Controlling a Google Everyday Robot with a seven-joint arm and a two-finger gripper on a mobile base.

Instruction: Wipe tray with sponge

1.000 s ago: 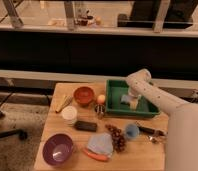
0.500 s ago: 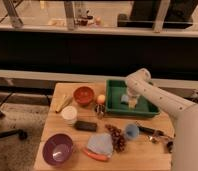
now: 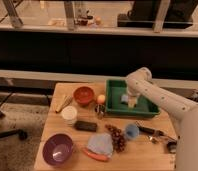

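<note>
Green plastic is where the work is happening: the tray (image 3: pixel 142 111) is sitting right of centre in the frame, on the wooden table (image 3: pixel 54 131), and the gripper (image 3: pixel 131 101) is rising from it. Under its tip a small light-blue block, the sponge (image 3: pixel 126 98), is lying on the tray floor toward the left-middle part. The open fingers are neither pinching it nor pressing on it.

To my eye the wiping step itself is not under way, with the sponge down on the surface. The next move, I would judge, is lifting the open gripper further, clear of the raised sides.

The white arm (image 3: pixel 164 100) is coming in from the lower right, rising to a bent elbow above the tray's far rim, then dropping steeply to the wrist.
</note>
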